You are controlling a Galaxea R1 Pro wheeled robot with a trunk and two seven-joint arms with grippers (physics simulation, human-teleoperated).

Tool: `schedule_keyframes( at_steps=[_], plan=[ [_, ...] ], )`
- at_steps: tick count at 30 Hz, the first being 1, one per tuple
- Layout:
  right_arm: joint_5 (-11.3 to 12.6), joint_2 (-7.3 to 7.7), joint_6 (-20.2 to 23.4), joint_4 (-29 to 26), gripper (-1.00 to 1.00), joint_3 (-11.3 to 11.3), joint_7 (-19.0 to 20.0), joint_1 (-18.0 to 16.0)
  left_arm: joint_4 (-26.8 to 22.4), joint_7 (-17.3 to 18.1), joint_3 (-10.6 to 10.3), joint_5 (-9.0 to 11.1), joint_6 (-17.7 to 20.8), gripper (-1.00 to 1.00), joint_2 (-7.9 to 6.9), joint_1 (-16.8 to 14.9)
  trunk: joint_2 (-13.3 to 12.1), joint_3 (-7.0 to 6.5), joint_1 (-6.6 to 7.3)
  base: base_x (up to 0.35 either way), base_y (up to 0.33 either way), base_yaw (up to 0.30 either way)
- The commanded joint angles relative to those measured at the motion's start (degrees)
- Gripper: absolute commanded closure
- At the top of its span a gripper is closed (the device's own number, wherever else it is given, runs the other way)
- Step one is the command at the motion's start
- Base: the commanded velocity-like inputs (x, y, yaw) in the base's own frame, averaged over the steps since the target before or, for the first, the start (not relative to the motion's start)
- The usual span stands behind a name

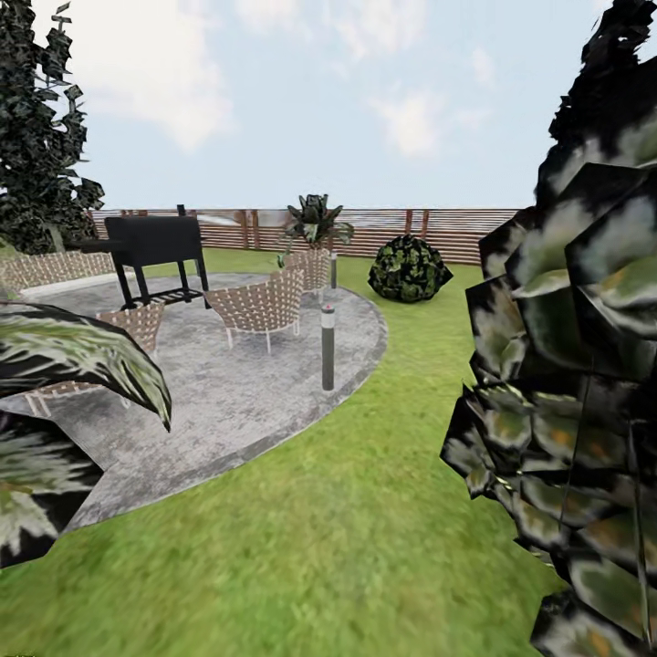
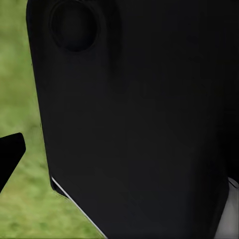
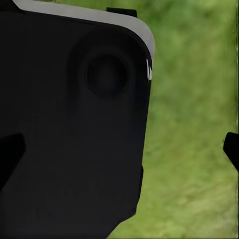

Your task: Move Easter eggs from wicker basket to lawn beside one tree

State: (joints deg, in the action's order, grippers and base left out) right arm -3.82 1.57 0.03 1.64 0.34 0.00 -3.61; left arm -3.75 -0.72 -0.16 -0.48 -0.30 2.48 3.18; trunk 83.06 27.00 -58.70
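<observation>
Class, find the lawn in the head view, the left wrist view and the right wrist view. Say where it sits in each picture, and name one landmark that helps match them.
Head view: the lawn fills the lower middle, curving round the paved patio.
Left wrist view: a green strip at the picture's left edge, beside a black panel.
Right wrist view: the picture's right side, beside a black panel.
Shared landmark: the mottled green grass itself.
</observation>
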Motion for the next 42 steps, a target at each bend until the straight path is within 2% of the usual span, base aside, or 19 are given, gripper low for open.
schedule_keyframes(
  at_steps=[1,33,42],
  plan=[
    [-0.42,0.01,0.02,0.12,-1.0,0.01,0.0,-0.08,-0.12,-0.08,-0.01,-0.05,-0.02,-1.0,0.03,0.03,0.02,0.04,-0.03,0.308,-0.138,0.236],
    [-0.58,0.01,-0.12,0.21,-1.0,0.1,0.0,-0.08,-0.12,-0.01,-0.01,-0.05,-0.05,-1.0,-0.02,0.01,0.02,0.04,-0.03,0.33,-0.013,0.012],
    [-0.49,0.01,-0.05,0.21,-1.0,0.01,0.0,-0.08,-0.12,-0.04,-0.07,-0.05,-0.05,-1.0,-0.02,0.04,0.02,0.04,-0.03,0.336,0.0,0.205]
  ],
)
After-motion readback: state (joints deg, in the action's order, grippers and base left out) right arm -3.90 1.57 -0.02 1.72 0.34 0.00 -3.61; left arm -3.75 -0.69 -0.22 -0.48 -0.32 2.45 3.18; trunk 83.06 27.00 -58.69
